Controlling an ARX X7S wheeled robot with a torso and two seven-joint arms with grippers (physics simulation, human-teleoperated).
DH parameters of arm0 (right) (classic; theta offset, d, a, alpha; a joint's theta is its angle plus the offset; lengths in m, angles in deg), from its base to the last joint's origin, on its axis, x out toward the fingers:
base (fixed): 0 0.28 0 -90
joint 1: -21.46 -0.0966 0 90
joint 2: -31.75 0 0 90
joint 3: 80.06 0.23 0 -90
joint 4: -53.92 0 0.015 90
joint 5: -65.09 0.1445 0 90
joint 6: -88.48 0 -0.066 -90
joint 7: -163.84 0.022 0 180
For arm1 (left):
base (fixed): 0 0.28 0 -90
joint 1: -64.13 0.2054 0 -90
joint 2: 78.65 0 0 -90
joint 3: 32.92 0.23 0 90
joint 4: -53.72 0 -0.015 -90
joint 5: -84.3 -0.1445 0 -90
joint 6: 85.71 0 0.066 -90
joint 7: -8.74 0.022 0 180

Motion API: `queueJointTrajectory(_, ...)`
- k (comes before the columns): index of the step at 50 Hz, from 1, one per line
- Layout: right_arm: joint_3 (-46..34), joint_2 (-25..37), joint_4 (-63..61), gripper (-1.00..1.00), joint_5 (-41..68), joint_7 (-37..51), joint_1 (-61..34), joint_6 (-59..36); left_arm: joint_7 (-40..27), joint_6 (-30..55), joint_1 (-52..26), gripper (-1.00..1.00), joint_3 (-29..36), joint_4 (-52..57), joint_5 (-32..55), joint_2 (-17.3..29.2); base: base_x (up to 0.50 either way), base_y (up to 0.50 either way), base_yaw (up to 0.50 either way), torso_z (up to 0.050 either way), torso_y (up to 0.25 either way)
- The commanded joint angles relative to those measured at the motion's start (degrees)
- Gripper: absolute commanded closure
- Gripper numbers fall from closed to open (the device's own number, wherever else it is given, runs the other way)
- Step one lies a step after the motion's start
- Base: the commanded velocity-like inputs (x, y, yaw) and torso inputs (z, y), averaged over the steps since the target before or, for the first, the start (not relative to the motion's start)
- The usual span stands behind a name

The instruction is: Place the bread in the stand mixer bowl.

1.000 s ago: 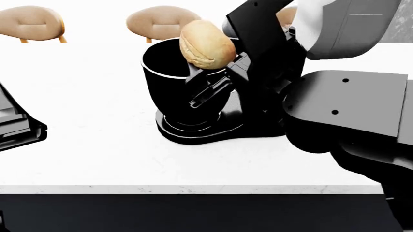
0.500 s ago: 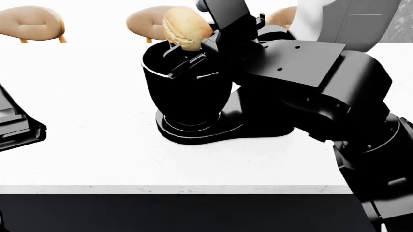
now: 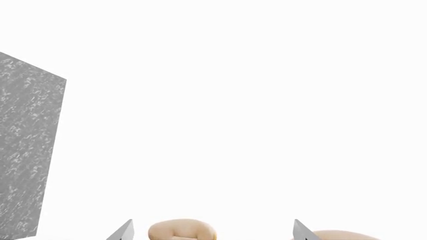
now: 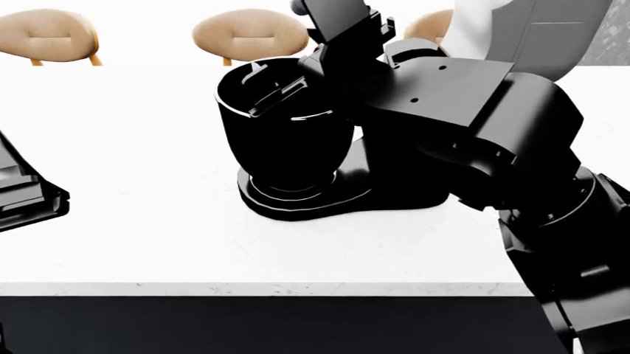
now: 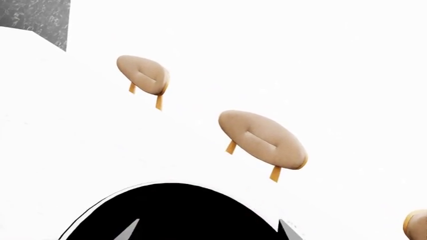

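The black stand mixer bowl (image 4: 285,147) stands on the white counter (image 4: 147,221). My right gripper (image 4: 274,88) is open and empty, just over the bowl's rim and mouth. In the right wrist view its grey fingertips (image 5: 130,231) stand apart over the bowl's dark inside (image 5: 180,215), with nothing between them. The bread shows in no view; the bowl's inside is hidden from the head view. My left gripper (image 3: 212,232) is open and empty, with only its fingertips (image 3: 125,231) showing, far from the bowl.
The mixer's black base (image 4: 325,203) sits under the bowl, and its grey-white head (image 4: 521,29) rises behind my right arm. Tan stool seats (image 4: 47,33) (image 4: 251,31) stand beyond the counter's far edge. A black part of my left arm (image 4: 25,195) is at the left edge.
Half a second ago the right gripper held the bread above the bowl's mouth. Now the bread is gone from the fingers, which are open over the bowl.
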Motion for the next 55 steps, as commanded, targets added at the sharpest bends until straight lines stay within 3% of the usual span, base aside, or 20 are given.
queueJointTrajectory(1,-2.0,-0.1,1.5,-1.0,-2.3,-0.1,1.8,-1.3,-0.2,0.0,0.0,-1.0,0.0,0.0,0.2,0.1,0.0,0.0,0.0,0.0,0.0)
queueJointTrajectory(11,1.2,3.8,-8.8,-1.0,2.8,2.8,4.6,-2.5,-0.3,-0.5,0.3,-1.0,0.2,-0.2,0.1,0.2,0.0,0.0,0.0,-0.001,0.0)
queueJointTrajectory(18,9.6,12.0,-27.5,-1.0,15.1,10.8,8.1,-4.9,-0.5,-0.2,0.0,-1.0,0.9,0.0,-0.2,0.3,0.0,0.0,0.0,0.0,0.0)
queueJointTrajectory(30,21.4,27.7,-48.4,-1.0,34.4,23.3,10.0,-4.4,-0.8,-0.1,0.1,-1.0,1.3,0.3,-0.3,0.5,0.0,0.0,0.0,0.0,0.0)
queueJointTrajectory(44,37.3,46.7,-58.4,-1.0,51.2,31.1,10.7,6.2,-1.4,1.7,-0.9,-1.0,1.4,2.2,0.3,1.4,0.0,0.0,0.0,0.0,0.0)
queueJointTrajectory(49,40.2,49.0,-59.0,-1.0,52.2,31.8,11.1,7.8,-1.5,1.9,-1.0,-1.0,1.5,2.2,0.4,1.5,0.0,0.0,0.0,0.0,0.0)
queueJointTrajectory(50,46.3,54.0,-59.3,-1.0,55.3,32.9,11.7,10.8,-1.5,2.3,-1.4,-1.0,1.1,2.6,1.0,1.6,0.0,0.0,0.0,0.0,0.0)
queueJointTrajectory(52,47.4,54.3,-59.4,-1.0,55.3,32.5,12.7,11.0,-1.5,2.3,-1.4,-1.0,1.1,2.6,1.1,1.7,0.0,0.0,0.0,0.0,0.0)
queueJointTrajectory(54,59.7,56.9,-59.7,-1.0,57.8,33.7,18.5,12.3,-1.6,2.7,-1.6,-1.0,0.9,3.0,1.1,2.0,0.0,0.0,0.0,0.0,0.0)
queueJointTrajectory(55,61.5,57.2,-59.6,-1.0,58.1,34.1,19.6,11.7,-1.6,3.0,-1.7,-1.0,0.8,3.1,1.2,2.1,0.0,0.0,0.0,0.0,0.0)
